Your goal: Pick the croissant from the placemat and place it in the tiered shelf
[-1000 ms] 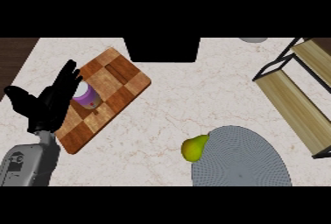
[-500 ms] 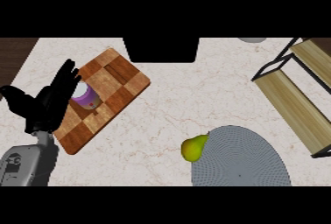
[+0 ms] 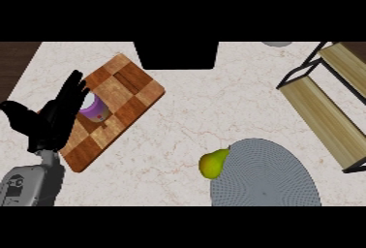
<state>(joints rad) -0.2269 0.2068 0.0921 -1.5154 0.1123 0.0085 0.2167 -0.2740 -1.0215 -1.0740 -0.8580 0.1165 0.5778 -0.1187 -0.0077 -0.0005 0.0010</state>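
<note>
We're looking steeply down on the pale marbled bench [image 3: 214, 111], and its middle lies open between the things set round its edges. At the left, one left robot hand [image 3: 53, 118] shows above its grey forearm, fingers straight and spread apart, holding nothing, over the left edge of one checkered wooden board [image 3: 118, 109] that lies at an angle. One small purple-and-white cup [image 3: 94, 108] stands on that board, just beside the fingers. Low and right of centre we see one grey round placemat [image 3: 265, 177], running off the lower edge. The task names a croissant, but what we see here is one yellow-green pear-like fruit [image 3: 212, 163], sitting on the placemat's left rim, partly over the bench. At the right edge stands one tiered shelf [image 3: 322, 106] with two wooden boards in a black frame, well apart from the fruit. We see no right robot hand.
</note>
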